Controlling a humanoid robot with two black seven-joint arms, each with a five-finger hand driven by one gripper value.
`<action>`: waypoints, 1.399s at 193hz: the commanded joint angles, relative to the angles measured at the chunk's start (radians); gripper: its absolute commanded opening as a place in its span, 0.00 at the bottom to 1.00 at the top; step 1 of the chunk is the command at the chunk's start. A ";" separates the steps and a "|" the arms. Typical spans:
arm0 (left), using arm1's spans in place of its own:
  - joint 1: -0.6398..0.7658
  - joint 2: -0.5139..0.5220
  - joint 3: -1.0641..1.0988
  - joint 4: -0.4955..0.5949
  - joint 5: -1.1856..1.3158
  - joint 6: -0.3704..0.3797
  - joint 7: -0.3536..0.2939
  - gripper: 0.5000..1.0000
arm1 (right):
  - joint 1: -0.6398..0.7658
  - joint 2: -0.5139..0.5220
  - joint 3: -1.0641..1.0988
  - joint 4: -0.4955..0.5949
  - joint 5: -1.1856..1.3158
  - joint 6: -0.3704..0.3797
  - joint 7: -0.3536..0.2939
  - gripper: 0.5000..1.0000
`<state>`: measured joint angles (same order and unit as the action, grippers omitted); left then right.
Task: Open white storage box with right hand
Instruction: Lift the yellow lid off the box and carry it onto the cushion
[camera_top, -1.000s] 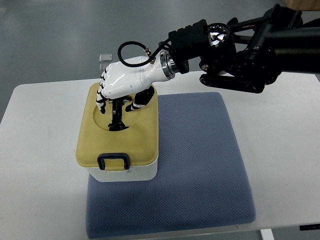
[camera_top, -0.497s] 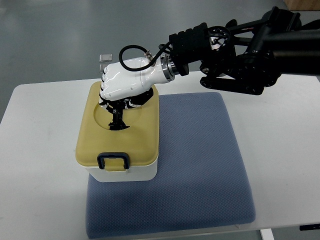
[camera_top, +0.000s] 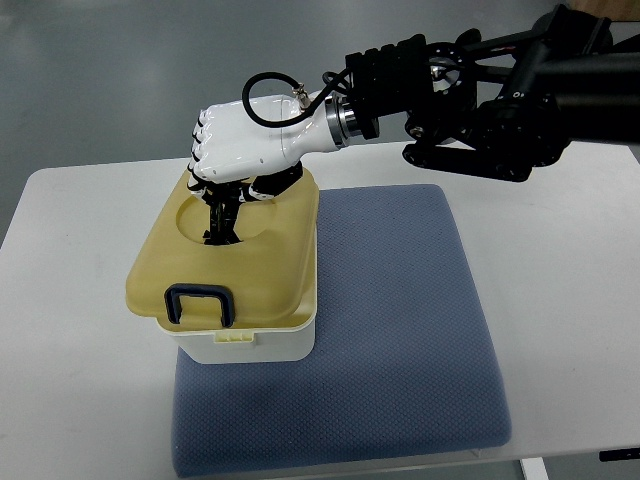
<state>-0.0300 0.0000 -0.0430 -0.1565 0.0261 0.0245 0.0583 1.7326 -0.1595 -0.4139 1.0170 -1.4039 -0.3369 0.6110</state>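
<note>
Top view, and the white storage box (camera_top: 262, 345) sits on the far-left corner of the blue mat (camera_top: 390, 330), which lies on the white table (camera_top: 560, 300). Its yellow lid (camera_top: 270, 265) is tilted, the front edge with the dark latch (camera_top: 198, 303) lifted clear of the box rim and swung out to the box's left. Right hand (camera_top: 240, 150) hovers over the back of the lid, fingers (camera_top: 205, 150) curled tight around the black handle (camera_top: 222, 222) in the lid's round recess. Lid looks like light, stiff plastic, probably slick, so that centre handle seems the sensible hold; the box itself looks light enough to shift on the mat. No left arm showing anywhere around the box.
</note>
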 joint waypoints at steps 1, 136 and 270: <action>0.001 0.000 0.000 0.000 0.000 0.000 0.000 1.00 | -0.002 -0.040 0.026 0.000 -0.001 0.001 0.000 0.00; 0.001 0.000 0.000 0.000 0.000 0.000 0.000 1.00 | -0.179 -0.391 0.113 0.037 -0.090 -0.100 0.000 0.00; -0.001 0.000 0.000 0.000 0.000 0.000 0.000 1.00 | -0.505 -0.497 0.201 0.023 -0.129 -0.212 0.000 0.00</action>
<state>-0.0293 0.0000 -0.0430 -0.1565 0.0261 0.0245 0.0583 1.2505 -0.6592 -0.2131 1.0458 -1.5263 -0.5357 0.6108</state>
